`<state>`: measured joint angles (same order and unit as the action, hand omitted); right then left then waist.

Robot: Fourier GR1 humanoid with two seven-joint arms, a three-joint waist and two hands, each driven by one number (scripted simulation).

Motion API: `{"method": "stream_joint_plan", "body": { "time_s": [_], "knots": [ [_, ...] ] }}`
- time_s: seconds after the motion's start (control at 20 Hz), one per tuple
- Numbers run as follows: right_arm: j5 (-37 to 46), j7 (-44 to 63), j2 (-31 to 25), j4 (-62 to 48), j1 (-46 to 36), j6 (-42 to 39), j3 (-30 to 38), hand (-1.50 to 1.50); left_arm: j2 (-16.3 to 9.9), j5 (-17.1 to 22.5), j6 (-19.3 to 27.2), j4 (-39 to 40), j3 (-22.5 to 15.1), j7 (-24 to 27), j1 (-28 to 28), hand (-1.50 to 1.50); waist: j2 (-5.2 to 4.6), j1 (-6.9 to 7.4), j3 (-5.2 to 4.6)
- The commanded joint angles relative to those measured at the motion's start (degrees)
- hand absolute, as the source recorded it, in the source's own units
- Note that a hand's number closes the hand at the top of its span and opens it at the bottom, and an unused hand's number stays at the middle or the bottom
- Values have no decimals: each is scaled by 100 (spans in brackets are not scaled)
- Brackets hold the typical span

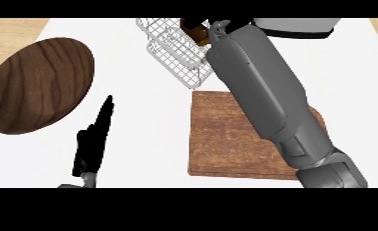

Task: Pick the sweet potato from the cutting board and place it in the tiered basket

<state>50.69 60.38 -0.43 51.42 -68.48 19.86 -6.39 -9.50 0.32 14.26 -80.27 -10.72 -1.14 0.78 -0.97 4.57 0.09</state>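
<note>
Right forearm (266, 90) over cutting board (236, 135), white counter (148, 90), tiered basket (173, 45)

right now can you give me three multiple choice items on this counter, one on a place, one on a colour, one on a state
1. Where is the tiered basket relative to the cutting board?
A. beyond its far edge
B. on the round dark wooden board
C. nearer the robot

2. What colour is the basket's wire?
A. black
B. white
C. red

3. How is the left hand?
A. curled round a potato
B. flat on the cutting board
C. open, fingers straight, at lower left

Answers: 1 A, the basket stands past the board's top edge. 2 B, its mesh is white. 3 C, it holds nothing.
</note>
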Motion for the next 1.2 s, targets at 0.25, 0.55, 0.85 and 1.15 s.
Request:
{"method": "stream_joint_plan", "body": {
  "time_s": [0.25, 0.55, 0.85, 1.15],
  "knots": [
    [-928, -362, 42, -133, 131, 2623, 135, -150, 50, 0, -71, 213, -35, 269, 368, 0, 21, -59, -12],
    [450, 392, 42, -203, -286, 3564, 180, -150, 34, 143, -7, 83, 179, 24, 387, 0, 127, -391, -18],
    [1425, 1183, -88, 907, 396, 3166, 576, -150, -34, 152, 145, 74, 359, -1, 676, 0, 272, -832, -10],
    [1438, 1056, -165, 2756, 1491, 2335, 836, -150, -132, 248, 167, -97, 540, 88, 968, 0, 374, -1117, 0]
  ]
}}
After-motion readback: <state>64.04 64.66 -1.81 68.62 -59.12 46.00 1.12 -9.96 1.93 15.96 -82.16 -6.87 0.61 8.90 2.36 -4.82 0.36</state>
